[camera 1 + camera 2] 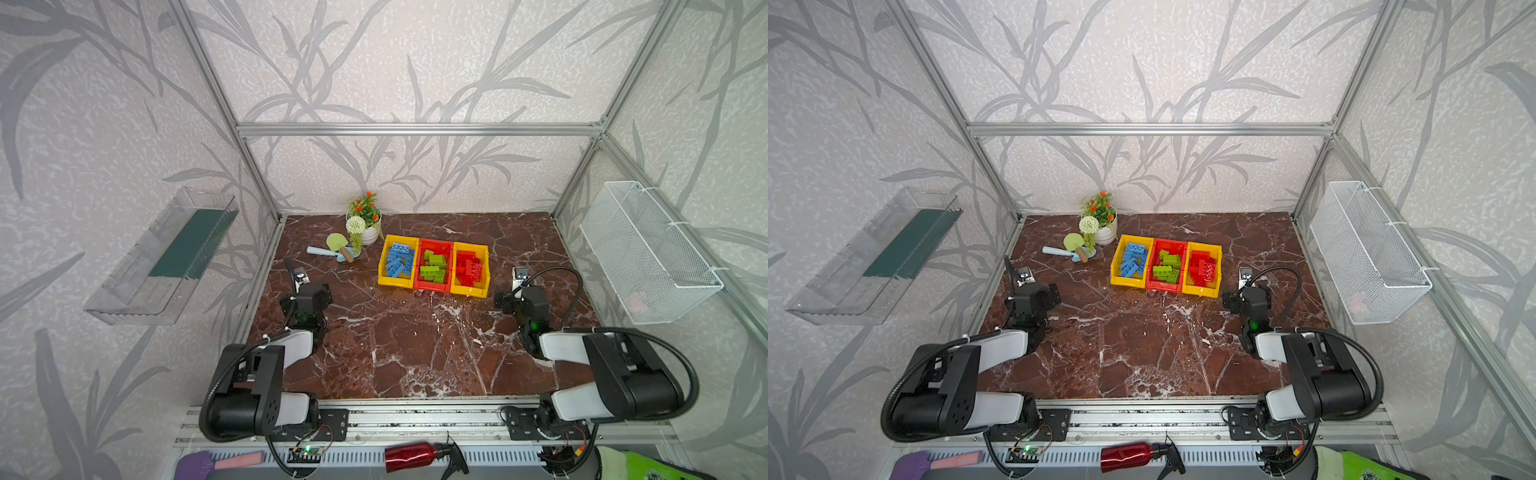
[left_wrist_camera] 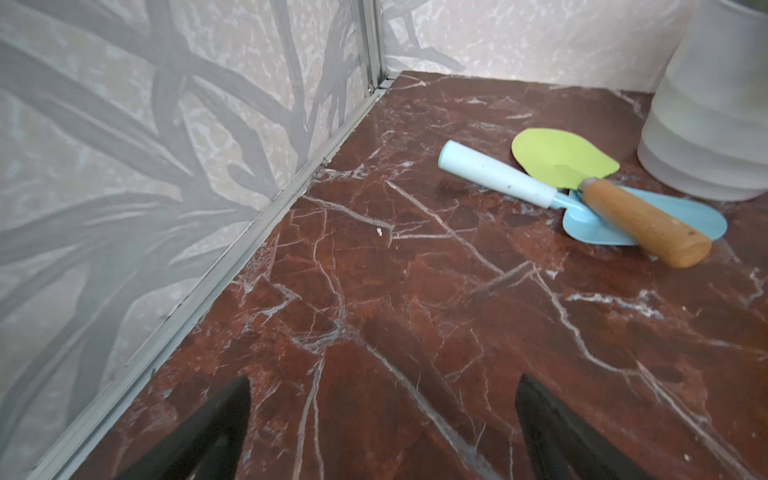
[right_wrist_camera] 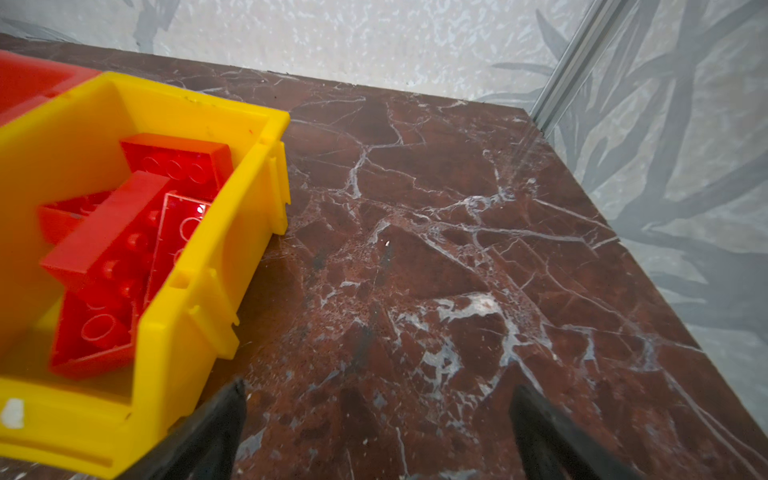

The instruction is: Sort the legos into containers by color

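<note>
Legos [image 1: 436, 261], glossy studded bricks, lie heaped by colour in the three joined plastic containers [image 1: 432, 286]: blue, green, red. None shows loose on the veined marble-look desk [image 1: 415, 340], so sorting looks done; left tool [image 2: 384, 380] and right tool [image 3: 378, 386], both spread and empty, are best held clear of the rims.

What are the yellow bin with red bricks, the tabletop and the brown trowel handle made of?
Yellow bin: glossy moulded plastic, by its sheen and ribs. Tabletop: looks like polished red marble with white veins, maybe only a print. Brown trowel handle: apparently matte wood, tan and unpainted.
</note>
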Controlling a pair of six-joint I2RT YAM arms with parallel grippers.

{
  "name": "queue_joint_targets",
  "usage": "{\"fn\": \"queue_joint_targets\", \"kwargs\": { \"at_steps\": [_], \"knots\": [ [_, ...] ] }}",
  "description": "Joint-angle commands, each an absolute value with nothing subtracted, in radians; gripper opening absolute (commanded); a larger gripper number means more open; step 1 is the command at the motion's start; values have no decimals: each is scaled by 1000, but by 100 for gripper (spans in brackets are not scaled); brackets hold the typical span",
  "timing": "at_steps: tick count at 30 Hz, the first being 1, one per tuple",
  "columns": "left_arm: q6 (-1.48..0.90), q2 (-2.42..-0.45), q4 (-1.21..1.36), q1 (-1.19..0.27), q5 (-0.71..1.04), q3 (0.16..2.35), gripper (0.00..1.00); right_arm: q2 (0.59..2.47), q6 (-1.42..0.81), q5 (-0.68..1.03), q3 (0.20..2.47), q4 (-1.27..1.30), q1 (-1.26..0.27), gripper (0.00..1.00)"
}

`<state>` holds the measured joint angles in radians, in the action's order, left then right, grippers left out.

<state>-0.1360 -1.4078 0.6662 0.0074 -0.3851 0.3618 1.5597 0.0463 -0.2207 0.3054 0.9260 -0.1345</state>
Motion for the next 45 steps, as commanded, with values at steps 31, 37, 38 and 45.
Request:
{"fn": "queue_joint_targets", "kwargs": {
  "at_steps": [31, 37, 38, 45],
  "knots": [
    [-61, -1515, 770, 40, -85, 419, 99, 1586, 57, -41, 367, 995, -91, 99],
    [-61, -1515, 770, 40, -85, 419, 99, 1586, 57, -41, 367, 994, -91, 99],
    [-61, -1515, 770, 41, -85, 419, 99, 1586, 57, -41, 367, 993, -91, 99],
    [-61, -1515, 770, 40, -85, 419, 99, 1586, 57, -41, 367, 992, -91, 99]
  ]
}}
